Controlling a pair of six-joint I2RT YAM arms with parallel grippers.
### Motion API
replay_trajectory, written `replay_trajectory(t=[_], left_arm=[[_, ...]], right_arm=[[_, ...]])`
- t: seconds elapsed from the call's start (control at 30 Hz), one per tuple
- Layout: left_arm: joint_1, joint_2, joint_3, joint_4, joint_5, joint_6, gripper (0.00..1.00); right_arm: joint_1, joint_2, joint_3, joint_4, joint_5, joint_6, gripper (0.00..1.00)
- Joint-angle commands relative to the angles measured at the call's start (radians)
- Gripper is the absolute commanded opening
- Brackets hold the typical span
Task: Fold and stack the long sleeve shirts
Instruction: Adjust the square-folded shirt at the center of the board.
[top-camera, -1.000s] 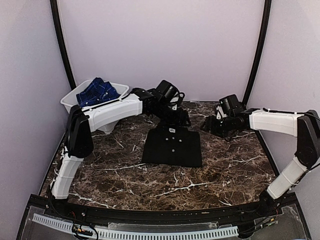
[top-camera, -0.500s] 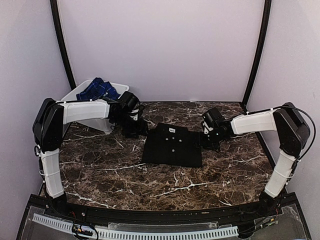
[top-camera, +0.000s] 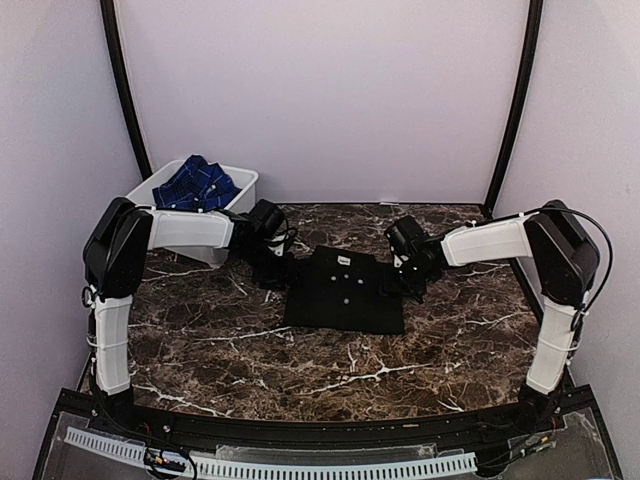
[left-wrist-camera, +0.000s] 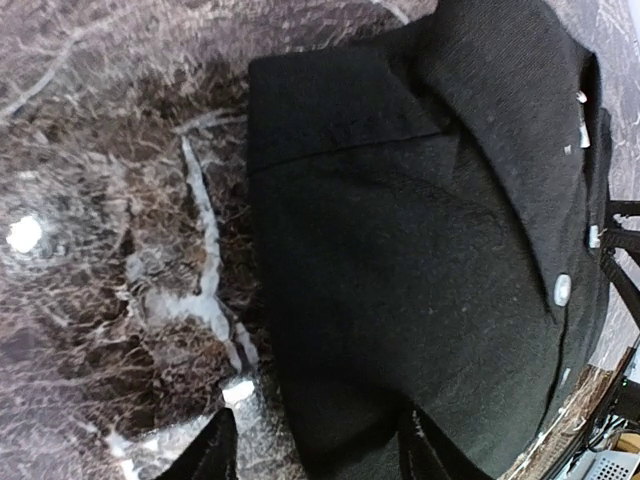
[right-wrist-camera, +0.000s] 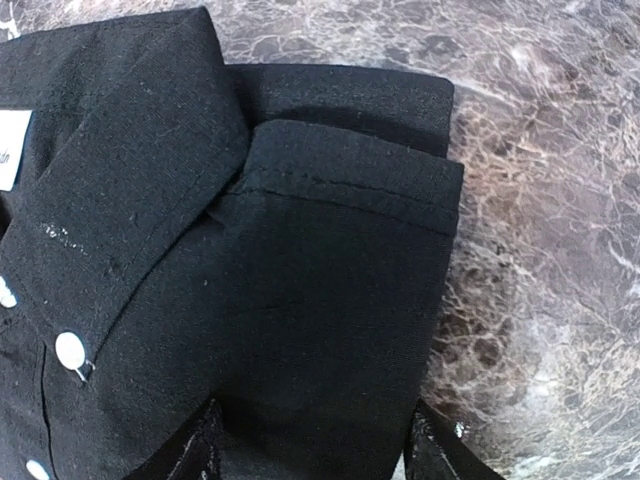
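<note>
The black button-up shirt (top-camera: 345, 292) lies folded into a neat rectangle in the middle of the table, collar at the far end. The blue checked shirt (top-camera: 197, 185) lies crumpled in the white tub. My left gripper (top-camera: 279, 273) is low at the black shirt's far left edge. In the left wrist view it (left-wrist-camera: 315, 462) is open, with the cloth edge (left-wrist-camera: 420, 260) between its fingers. My right gripper (top-camera: 396, 281) is low at the far right edge. In the right wrist view it (right-wrist-camera: 315, 455) is open astride the folded side (right-wrist-camera: 300, 300); white buttons (right-wrist-camera: 70, 350) show.
The white plastic tub (top-camera: 243, 181) stands at the back left corner against the wall. The dark marble tabletop (top-camera: 300, 370) stretches in front of the shirt. Black frame posts (top-camera: 122, 90) rise at both back corners.
Both arms have swung in from the far side and come down to the black shirt's left and right edges. The shirt itself has not moved.
</note>
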Motion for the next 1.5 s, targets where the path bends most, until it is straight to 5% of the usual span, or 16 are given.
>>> replay_trajectory(t=[0.0,0.13,0.3,0.43,0.8,0.87,0.9,0.93,0.97,1.03,1.07,1.13,1.47], left_arm=[[-0.034,0.021,0.022,0.022,0.032,-0.005,0.51],[-0.057,0.047,0.042,0.023,0.017,-0.025,0.37],[-0.074,0.043,0.081,-0.002,-0.008,-0.036,0.12],[-0.092,0.004,0.123,-0.036,-0.048,-0.031,0.0],[-0.149,-0.152,0.084,-0.133,-0.144,-0.09,0.0],[-0.153,-0.149,0.059,-0.129,-0.157,-0.111,0.11],[-0.153,-0.143,0.047,-0.129,-0.17,-0.116,0.3],[-0.152,-0.14,0.043,-0.13,-0.179,-0.121,0.38],[-0.151,-0.135,0.038,-0.132,-0.201,-0.121,0.52],[-0.142,-0.132,0.035,-0.132,-0.223,-0.114,0.63],[-0.127,-0.131,0.034,-0.133,-0.226,-0.109,0.65],[-0.1,-0.132,0.033,-0.139,-0.232,-0.096,0.68],[-0.073,-0.138,0.037,-0.113,-0.21,-0.033,0.56]], right_arm=[[0.035,0.057,0.038,-0.037,0.037,0.012,0.56],[0.053,0.074,0.06,-0.043,0.041,0.012,0.49],[0.056,0.078,0.094,-0.053,0.026,0.003,0.14],[0.058,0.042,0.135,-0.104,0.048,-0.017,0.0],[0.055,-0.125,0.094,-0.212,0.1,-0.076,0.0],[0.044,-0.132,0.05,-0.205,0.097,-0.083,0.0],[0.032,-0.13,0.026,-0.199,0.09,-0.084,0.0],[0.02,-0.131,0.004,-0.192,0.087,-0.084,0.02],[0.005,-0.133,-0.02,-0.183,0.09,-0.083,0.12],[-0.027,-0.147,-0.057,-0.166,0.085,-0.077,0.37],[-0.04,-0.16,-0.064,-0.165,0.083,-0.076,0.51],[-0.042,-0.185,-0.06,-0.167,0.083,-0.076,0.62],[0.084,-0.162,0.069,-0.157,0.039,-0.03,0.66]])
